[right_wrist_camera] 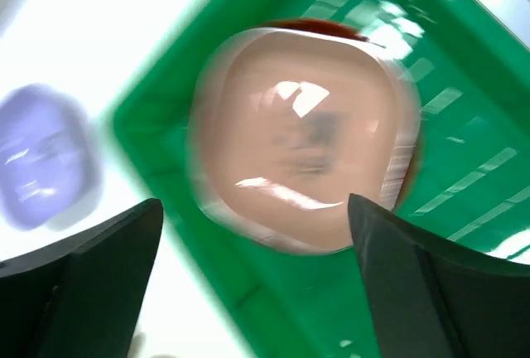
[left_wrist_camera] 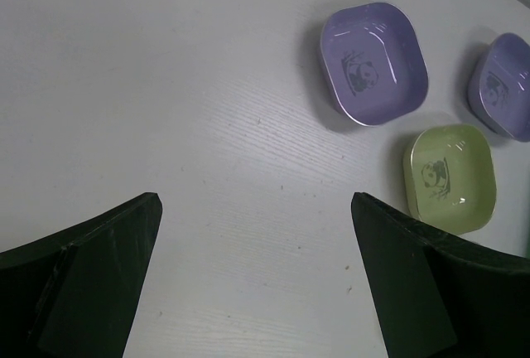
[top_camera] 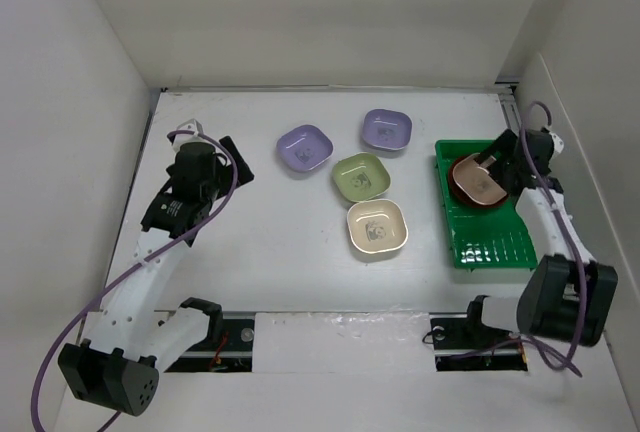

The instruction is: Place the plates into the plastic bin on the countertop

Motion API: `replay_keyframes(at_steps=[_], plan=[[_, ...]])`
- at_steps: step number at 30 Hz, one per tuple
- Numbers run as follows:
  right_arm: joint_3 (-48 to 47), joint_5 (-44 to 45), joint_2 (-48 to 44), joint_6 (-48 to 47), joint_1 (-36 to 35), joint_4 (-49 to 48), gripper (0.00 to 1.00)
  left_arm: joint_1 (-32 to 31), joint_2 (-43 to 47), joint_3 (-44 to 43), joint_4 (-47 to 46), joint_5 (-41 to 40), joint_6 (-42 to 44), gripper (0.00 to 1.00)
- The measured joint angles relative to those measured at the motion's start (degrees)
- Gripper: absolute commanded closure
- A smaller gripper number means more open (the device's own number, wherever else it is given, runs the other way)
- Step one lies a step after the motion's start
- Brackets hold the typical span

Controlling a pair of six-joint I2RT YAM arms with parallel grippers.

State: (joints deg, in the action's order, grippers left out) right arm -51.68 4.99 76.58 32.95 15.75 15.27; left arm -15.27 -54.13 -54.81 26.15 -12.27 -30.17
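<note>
Pinkish-tan plate [right_wrist_camera: 306, 138] lies in plastic bin [top_camera: 490, 247], far end. My right gripper [right_wrist_camera: 252, 205] spread wide above it, holding nothing. Left gripper [left_wrist_camera: 254, 200] also spread, over bare countertop [left_wrist_camera: 166, 84]. Best: lift straight up, clear bin wall, then swing toward cream plate [top_camera: 377, 228].

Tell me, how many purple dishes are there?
2. The left purple dish sits on the countertop, beside the green dish. The right purple dish sits behind the green dish, nearer the back wall. The pink dish in the bin could hide others.
</note>
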Motion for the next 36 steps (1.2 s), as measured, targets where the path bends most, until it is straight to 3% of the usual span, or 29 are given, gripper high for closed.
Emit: replay_keyframes(at_steps=[6, 14, 21, 27, 33, 36], plan=[[-1.11, 1.95, -14.08, -4.48, -20.59, 0.13, 0.04, 0.0, 0.0, 0.09, -0.17, 0.07, -0.02, 0.0], [0.39, 1.79, -6.38, -8.79, -38.62, 2.43, 0.12, 0.0, 0.0, 0.09, -0.17, 0.31, -0.02, 0.0], [7.72, 2.64, -1.33, -7.28, -41.64, 2.97, 0.19, 0.0, -0.13, 0.09, -0.22, 0.76, -0.02, 0.0], [10.05, 3.23, 1.9, -4.92, -44.5, 2.45, 0.33, 0.0, -0.17, 0.09, -0.22, 1.18, -0.02, 0.0], [11.23, 2.01, 3.89, -1.92, -46.77, 0.04, 0.71, 0.0, -0.2, 0.09, -0.24, 1.29, 0.04, 0.0], [12.09, 1.73, 5.49, 0.0, -49.55, -0.33, 0.78, 0.0, -0.2, 0.09, -0.24, 1.42, 0.15, 0.0]])
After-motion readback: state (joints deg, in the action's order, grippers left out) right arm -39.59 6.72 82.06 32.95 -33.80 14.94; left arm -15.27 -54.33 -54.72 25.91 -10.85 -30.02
